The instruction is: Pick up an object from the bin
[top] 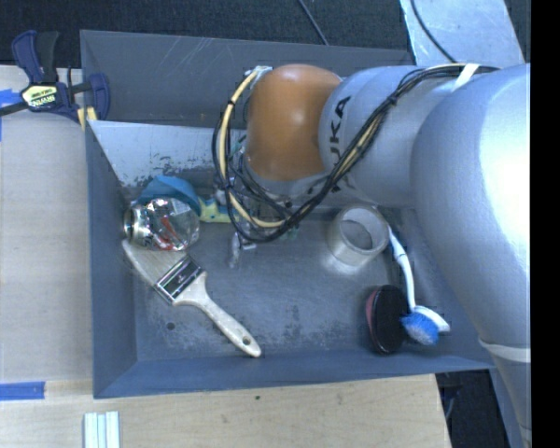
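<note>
My gripper (236, 247) hangs low over the bin floor left of centre, mostly hidden under the wrist. Just left of it lies a shiny crumpled foil-like ball (161, 224) with a red spot, and a blue rounded thing (174, 192) sits behind that. A small yellow-green piece (215, 212) lies close to the gripper's upper left. Below and to the left lies a flat paintbrush (192, 293) with a cream handle and metal band, angled toward the front wall. I see nothing held in the gripper.
A roll of clear tape (357, 237) lies right of the gripper. At the front right corner rest a black round disc (383, 319) and a white-handled brush with a blue end (417, 317). The arm covers the bin's right and back.
</note>
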